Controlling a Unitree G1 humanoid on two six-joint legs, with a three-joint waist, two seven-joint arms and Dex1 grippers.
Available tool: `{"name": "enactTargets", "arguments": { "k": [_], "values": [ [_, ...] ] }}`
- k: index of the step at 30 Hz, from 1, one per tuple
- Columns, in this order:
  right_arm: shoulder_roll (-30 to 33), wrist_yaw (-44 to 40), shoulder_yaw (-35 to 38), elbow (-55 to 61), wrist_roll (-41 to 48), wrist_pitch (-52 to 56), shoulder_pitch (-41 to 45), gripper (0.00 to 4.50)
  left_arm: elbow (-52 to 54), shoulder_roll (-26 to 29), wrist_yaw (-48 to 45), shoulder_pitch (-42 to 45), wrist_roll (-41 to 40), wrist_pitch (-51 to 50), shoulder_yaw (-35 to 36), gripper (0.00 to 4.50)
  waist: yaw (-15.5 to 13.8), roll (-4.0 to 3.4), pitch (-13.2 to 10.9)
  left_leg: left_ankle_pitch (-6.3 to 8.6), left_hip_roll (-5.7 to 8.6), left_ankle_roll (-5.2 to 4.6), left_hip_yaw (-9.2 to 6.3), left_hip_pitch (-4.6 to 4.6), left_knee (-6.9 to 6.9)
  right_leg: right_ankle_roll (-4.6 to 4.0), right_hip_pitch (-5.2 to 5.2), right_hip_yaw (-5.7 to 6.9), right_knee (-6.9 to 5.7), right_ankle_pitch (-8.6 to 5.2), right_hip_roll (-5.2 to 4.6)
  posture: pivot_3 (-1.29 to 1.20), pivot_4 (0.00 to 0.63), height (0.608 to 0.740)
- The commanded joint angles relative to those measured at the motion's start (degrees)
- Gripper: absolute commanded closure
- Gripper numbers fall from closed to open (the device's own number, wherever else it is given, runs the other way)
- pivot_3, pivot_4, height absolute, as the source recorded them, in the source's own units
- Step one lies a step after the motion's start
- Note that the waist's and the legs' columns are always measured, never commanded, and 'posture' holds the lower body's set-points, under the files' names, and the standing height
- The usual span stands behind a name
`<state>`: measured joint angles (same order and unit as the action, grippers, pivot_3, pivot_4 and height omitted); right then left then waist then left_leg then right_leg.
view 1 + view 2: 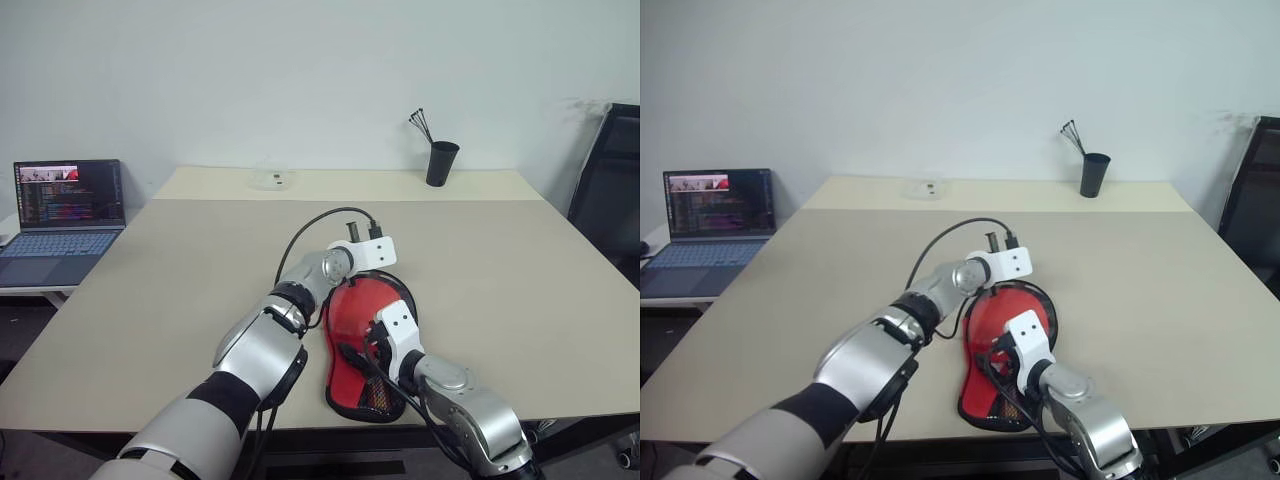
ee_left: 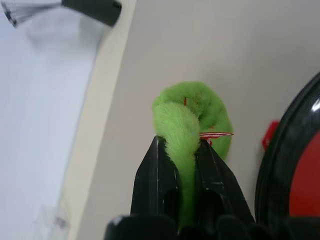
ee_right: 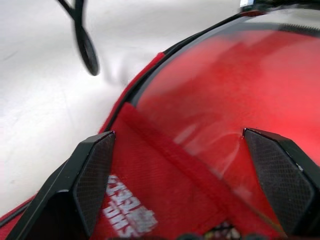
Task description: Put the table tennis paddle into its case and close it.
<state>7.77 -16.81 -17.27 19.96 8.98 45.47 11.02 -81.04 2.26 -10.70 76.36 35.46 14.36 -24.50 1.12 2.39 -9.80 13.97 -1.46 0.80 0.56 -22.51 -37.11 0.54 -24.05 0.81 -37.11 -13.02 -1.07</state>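
A laptop (image 1: 68, 215) stood open on a side desk at my far left, screen lit. On the beige table (image 1: 180, 290), my left gripper (image 2: 186, 150) reached in over the far end of the case (image 1: 368, 345), its two black fingers (image 2: 155, 175) pressed together on a fuzzy green charm (image 2: 192, 117); the charm bulged out past the fingertips, with a small red-and-white tag beside it. The charm sat just beyond the case's black zipper rim. The case lay flat near the table's front edge, red side up, rounded end away from me, mesh pocket toward me. Through its clear plastic window the paddle (image 3: 220, 100) showed, its glossy red face lying inside the black rim. My right gripper (image 3: 195, 165) hovered low over the near part of the case with its fingers spread wide, one over the red fabric with the white logo, the other over the paddle's face, holding nothing. Farther right, at the table's back edge, stood a black cup (image 1: 441, 163) with thin sticks in it. A black chair (image 1: 612, 190) stood at the far right.
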Motion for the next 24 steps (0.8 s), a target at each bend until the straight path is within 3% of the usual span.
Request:
{"name": "enactTargets", "arguments": {
  "k": [1, 15, 24],
  "values": [
    [-0.2, 0.5, -2.8, -3.2, 0.3, 5.7, -4.1, 0.00, 1.6, -1.5, 3.4, 3.6, 2.3, 2.6, -1.8, 4.48, 0.0, 0.00, 0.0, 0.00, 0.00, 0.00, 0.00, -0.01, 0.01, 0.00, 0.00, 0.00, 0.02, 0.00, 0.00, 0.00, 0.150, 0.740],
    [-1.3, 2.6, -3.2, 0.2, 0.2, 7.4, -7.1, 0.00, 1.4, -7.5, 5.8, 4.4, 4.4, 3.8, -3.6, 4.48, -1.0, 0.00, 0.0, 0.00, 0.00, 0.00, -0.01, -0.06, 0.02, 0.00, -0.02, 0.03, 0.08, -0.01, 0.00, 0.00, 0.150, 0.740],
    [-1.8, 2.5, -3.3, -1.0, -0.2, 6.5, -6.2, 0.00, 1.5, -8.2, -1.1, 1.7, 0.4, 5.0, 0.1, 4.48, -1.0, -0.01, 0.0, 0.00, 0.02, 0.00, 0.00, -0.05, 0.02, 0.00, -0.02, 0.04, 0.08, -0.01, 0.01, 0.00, 0.150, 0.740]
  ]
}}
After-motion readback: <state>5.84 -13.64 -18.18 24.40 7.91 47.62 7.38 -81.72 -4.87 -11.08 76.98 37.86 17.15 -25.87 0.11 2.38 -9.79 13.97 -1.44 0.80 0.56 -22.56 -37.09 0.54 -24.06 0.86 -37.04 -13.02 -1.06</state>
